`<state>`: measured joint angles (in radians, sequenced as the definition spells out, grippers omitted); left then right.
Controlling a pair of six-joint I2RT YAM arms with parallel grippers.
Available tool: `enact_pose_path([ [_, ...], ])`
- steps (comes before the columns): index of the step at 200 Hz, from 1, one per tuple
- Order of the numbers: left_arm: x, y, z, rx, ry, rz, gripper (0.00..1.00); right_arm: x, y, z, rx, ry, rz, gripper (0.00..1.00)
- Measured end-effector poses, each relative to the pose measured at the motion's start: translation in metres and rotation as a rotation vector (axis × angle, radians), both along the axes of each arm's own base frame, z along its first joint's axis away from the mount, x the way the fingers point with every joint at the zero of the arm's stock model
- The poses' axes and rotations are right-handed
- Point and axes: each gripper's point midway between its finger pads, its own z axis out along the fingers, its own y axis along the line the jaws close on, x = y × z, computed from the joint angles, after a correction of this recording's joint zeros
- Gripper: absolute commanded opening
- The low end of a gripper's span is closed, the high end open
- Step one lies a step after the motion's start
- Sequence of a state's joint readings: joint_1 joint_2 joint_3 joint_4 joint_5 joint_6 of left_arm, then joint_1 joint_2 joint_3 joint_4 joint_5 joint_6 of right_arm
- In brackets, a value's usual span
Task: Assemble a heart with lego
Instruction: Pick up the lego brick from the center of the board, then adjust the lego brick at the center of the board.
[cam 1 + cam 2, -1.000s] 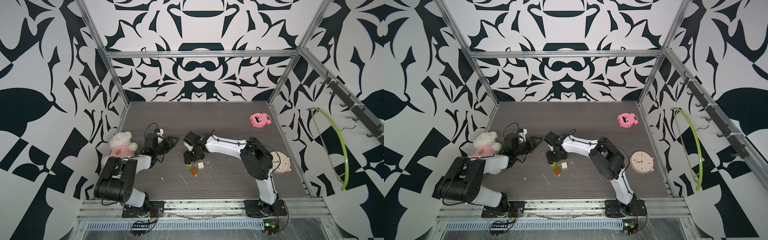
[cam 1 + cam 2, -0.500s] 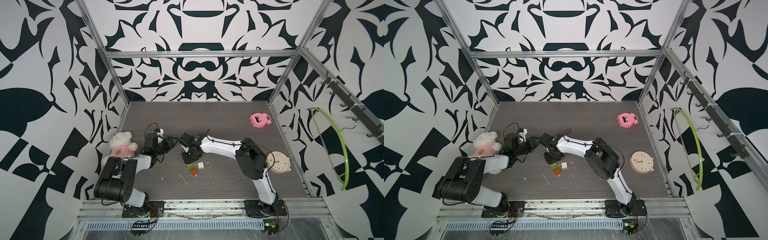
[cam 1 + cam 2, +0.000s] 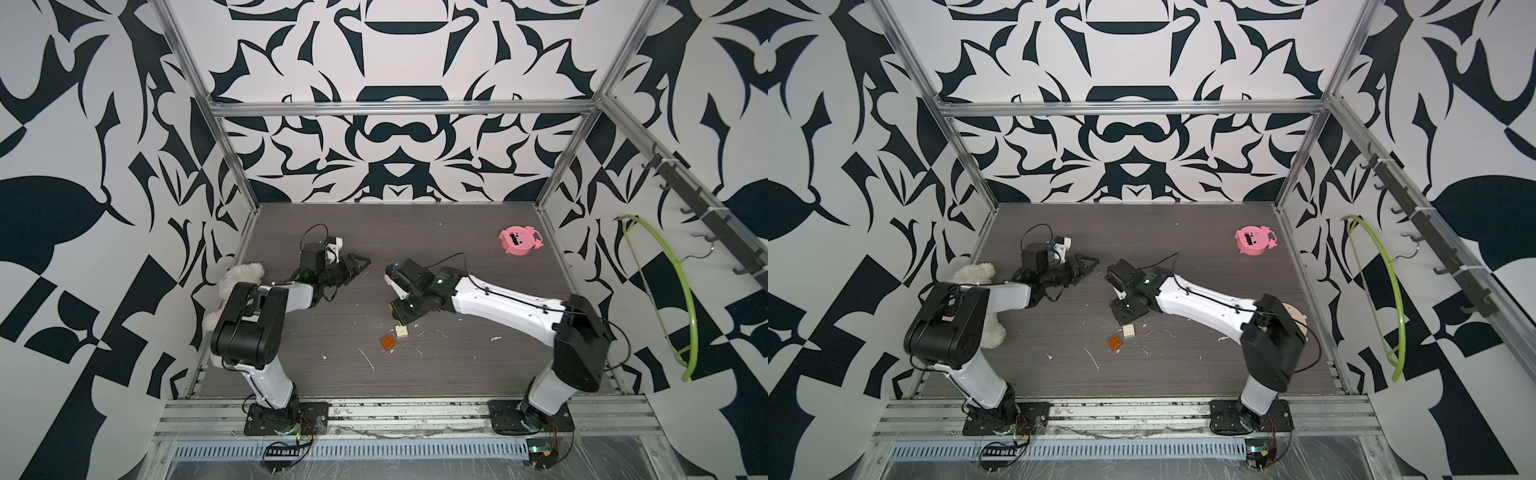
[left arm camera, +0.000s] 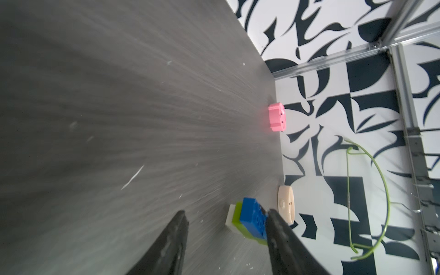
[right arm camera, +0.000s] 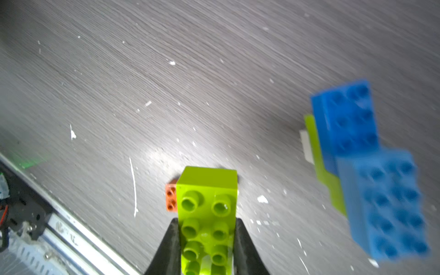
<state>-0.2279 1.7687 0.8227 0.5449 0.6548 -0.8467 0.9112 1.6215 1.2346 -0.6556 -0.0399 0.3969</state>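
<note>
Lime green brick clenched in right gripper, lower centre; left gripper spread, empty. Judged partly built: blue-topped heart at frame's right. Lay unjoined: orange brick, white brick.

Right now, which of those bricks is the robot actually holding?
The lime green brick, clamped in the right gripper; the orange brick and white brick lie loose.

A lime green oblong studded brick is being gripped near a stepped blue, lime and white cluster.
</note>
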Motion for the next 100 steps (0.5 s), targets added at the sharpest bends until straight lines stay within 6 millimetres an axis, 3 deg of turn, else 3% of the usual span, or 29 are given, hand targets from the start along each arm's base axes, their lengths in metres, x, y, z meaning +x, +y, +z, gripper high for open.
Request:
enact_pose_path([
  [31, 0.032, -0.040, 0.015, -0.010, -0.032, -0.121, 0.53, -0.009, -0.039, -0.031, -0.054, 0.062, -0.072, 0.02],
  [54, 0.045, -0.075, 0.011, 0.003, -0.042, -0.224, 0.53, -0.003, -0.060, -0.050, -0.072, 0.092, -0.145, 0.01],
  [100, 0.036, -0.122, -0.022, 0.006, 0.038, -0.374, 0.52, 0.030, -0.077, -0.042, -0.016, 0.048, -0.247, 0.01],
])
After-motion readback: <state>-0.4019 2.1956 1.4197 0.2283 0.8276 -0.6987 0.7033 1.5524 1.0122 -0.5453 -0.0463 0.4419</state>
